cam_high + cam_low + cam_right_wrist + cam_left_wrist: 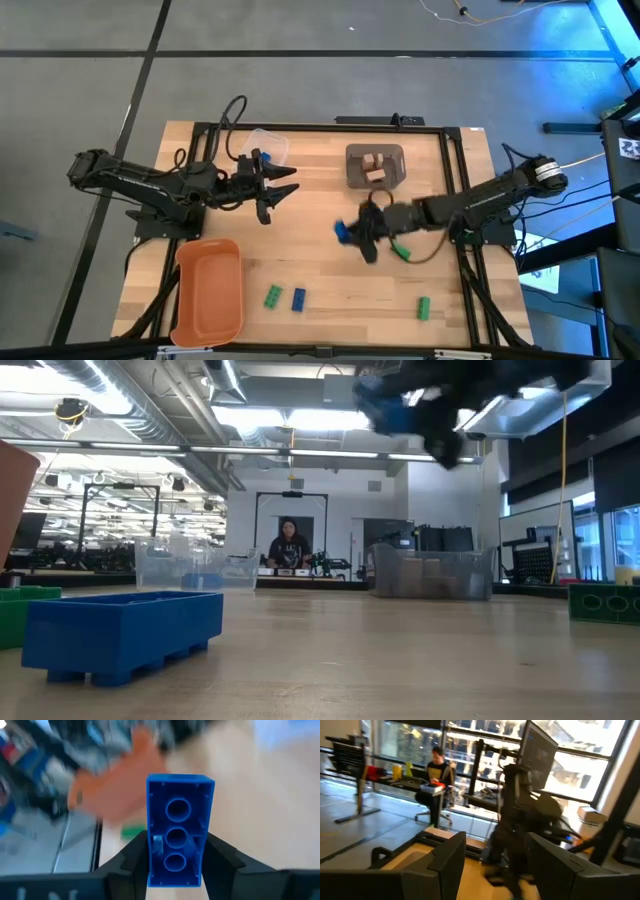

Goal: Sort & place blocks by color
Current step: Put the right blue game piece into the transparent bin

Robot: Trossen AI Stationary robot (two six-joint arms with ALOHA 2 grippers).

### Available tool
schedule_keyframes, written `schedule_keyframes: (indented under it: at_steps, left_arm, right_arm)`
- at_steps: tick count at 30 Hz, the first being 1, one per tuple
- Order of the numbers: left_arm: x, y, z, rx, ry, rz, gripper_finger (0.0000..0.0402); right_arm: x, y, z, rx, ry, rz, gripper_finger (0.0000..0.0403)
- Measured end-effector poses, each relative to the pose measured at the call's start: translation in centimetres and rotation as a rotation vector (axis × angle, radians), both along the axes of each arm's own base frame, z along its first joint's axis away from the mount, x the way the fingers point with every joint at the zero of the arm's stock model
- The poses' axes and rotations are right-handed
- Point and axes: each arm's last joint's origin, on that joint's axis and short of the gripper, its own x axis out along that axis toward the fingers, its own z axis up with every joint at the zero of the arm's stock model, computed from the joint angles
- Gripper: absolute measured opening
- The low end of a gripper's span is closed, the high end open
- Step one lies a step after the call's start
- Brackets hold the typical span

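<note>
Premises: a robotics lab in an open-plan, office-like hall. A wooden table [330, 290] in a black frame [320, 127] stands on a grey floor [300, 60] marked with dark lines. Exposed ducts [150, 405] and strip lights [340, 422] run overhead. Beyond the left gripper [492, 865], a person [437, 775] sits at a desk [405, 781] before large windows [420, 735], with a monitor [540, 750] near. More rigs [110, 510] line the room behind.

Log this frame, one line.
right gripper: shut on blue block, lifted mid-table | left gripper: open, near clear tub
</note>
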Motion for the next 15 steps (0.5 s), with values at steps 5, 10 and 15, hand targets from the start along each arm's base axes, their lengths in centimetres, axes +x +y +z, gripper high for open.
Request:
schedule_keyframes:
  at_steps: [5, 10, 15]
  left_arm:
    - [-0.6, 0.0, 0.2, -0.051, 0.005, -0.046, 0.0197]
    - [-0.7, 0.0, 0.1, -0.069, 0.018, -0.049, 0.0197]
    - [-0.7, 0.0, 0.0, -0.12, 0.01, -0.051, 0.0197]
  right_arm:
    - [2.0, -2.8, 2.5, -0.078, -0.174, -0.067, 0.0134]
    - [2.9, -3.8, 4.8, -0.18, -0.236, -0.069, 0.0134]
    - [3.0, -3.9, 5.3, -0.197, -0.248, -0.067, 0.0134]
